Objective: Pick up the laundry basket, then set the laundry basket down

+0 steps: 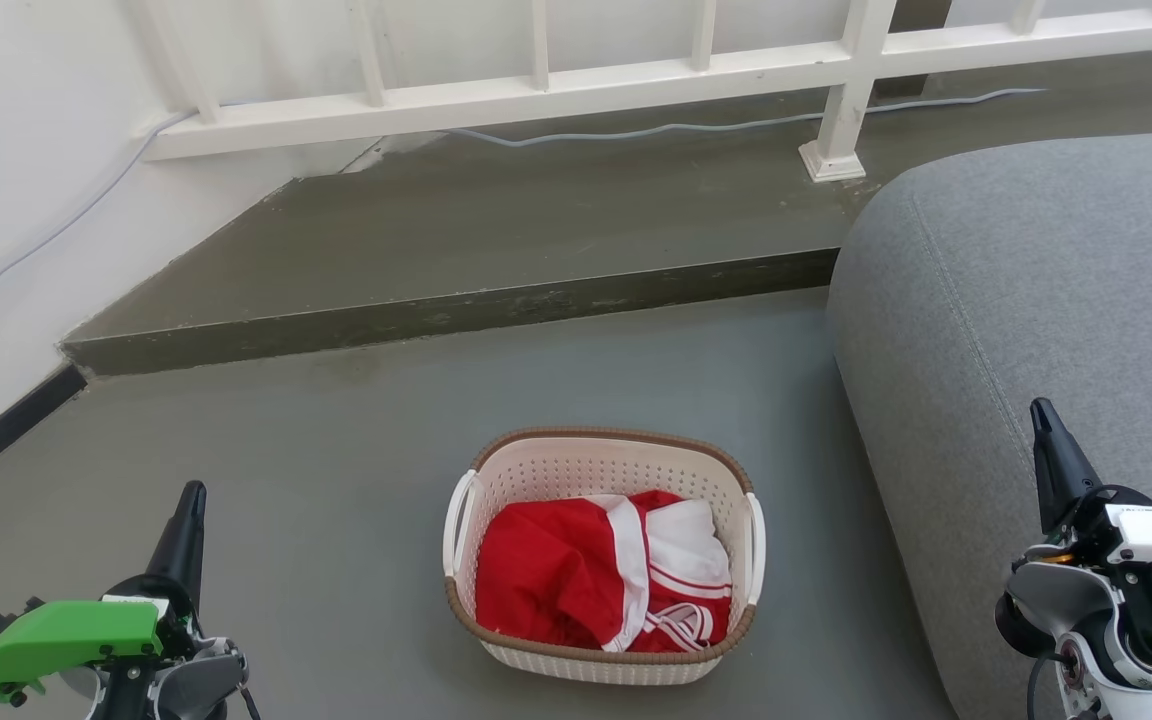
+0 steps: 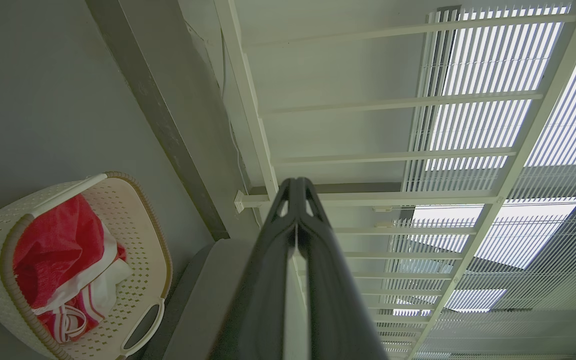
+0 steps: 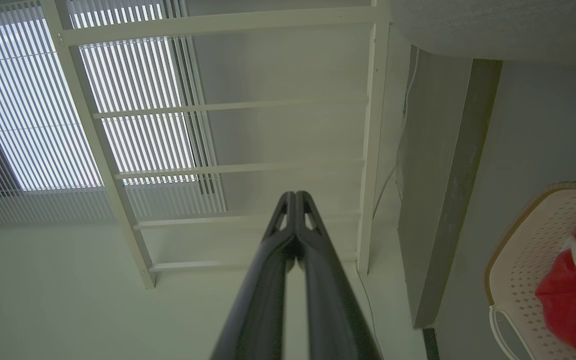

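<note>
Both wrist views show left pincer, right pincer closed.

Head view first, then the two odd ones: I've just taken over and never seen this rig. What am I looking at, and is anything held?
The head view looks down from the robot's head. The dark spikes at its lower corners are the left pincer and the right pincer, each two long fingers pressed shut, holding nothing. Between them, on the grey floor, stands the laundry basket with a red and white garment inside. A grey upholstered seat is at the right. The other two pictures come from wrist cameras looking along the fingers toward the white railing, with the basket at one edge.
</note>
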{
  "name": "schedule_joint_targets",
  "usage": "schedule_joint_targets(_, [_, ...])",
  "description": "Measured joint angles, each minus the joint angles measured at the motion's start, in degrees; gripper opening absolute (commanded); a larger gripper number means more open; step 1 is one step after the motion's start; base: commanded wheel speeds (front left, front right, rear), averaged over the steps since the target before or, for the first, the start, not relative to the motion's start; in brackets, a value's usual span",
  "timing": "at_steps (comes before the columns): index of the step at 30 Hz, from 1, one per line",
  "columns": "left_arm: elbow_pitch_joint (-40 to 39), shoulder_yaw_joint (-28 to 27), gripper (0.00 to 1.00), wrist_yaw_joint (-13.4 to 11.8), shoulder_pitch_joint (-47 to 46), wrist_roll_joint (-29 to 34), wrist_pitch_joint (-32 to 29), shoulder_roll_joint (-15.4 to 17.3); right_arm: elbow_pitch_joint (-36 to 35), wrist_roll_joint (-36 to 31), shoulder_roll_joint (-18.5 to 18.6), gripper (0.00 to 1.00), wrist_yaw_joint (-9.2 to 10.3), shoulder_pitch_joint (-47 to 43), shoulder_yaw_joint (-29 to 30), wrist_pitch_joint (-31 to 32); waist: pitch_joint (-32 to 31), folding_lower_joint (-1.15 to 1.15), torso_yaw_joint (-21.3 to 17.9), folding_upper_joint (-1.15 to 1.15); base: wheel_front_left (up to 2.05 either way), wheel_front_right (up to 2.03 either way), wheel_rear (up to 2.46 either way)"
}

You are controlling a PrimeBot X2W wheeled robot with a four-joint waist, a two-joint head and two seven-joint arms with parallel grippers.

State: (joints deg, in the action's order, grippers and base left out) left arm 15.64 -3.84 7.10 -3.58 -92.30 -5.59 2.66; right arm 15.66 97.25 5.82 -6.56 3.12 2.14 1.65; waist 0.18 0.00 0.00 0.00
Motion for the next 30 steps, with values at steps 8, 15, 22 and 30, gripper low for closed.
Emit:
schedule_joint_targets(8, [0.0,-0.01,0.0,0.0,0.0,0.0,0.0,0.0,-0.01,0.0,-0.01,0.0,0.0,0.0,0.08,0.0,0.0,0.0,0.0,0.0,0.0,0.0,0.0])
schedule_joint_targets(15, [0.0,-0.01,0.0,0.0,0.0,0.0,-0.01,0.0,-0.01,-0.01,-0.02,0.0,0.0,0.0,0.14,0.01,0.0,0.0,0.0,0.0,0.0,0.0,0.0])
schedule_joint_targets(22, [0.0,-0.02,0.0,0.0,0.0,0.0,-0.18,0.0,-0.03,-0.09,-0.07,0.0,0.0,0.0,0.24,0.42,0.0,0.0,0.0,0.0,0.0,0.0,0.0])
schedule_joint_targets(30, [0.0,-0.03,0.0,0.0,0.0,0.0,-0.18,-0.01,-0.03,-0.09,-0.21,0.0,0.0,0.0,0.31,0.42,0.0,0.0,0.0,0.0,0.0,0.0,0.0])
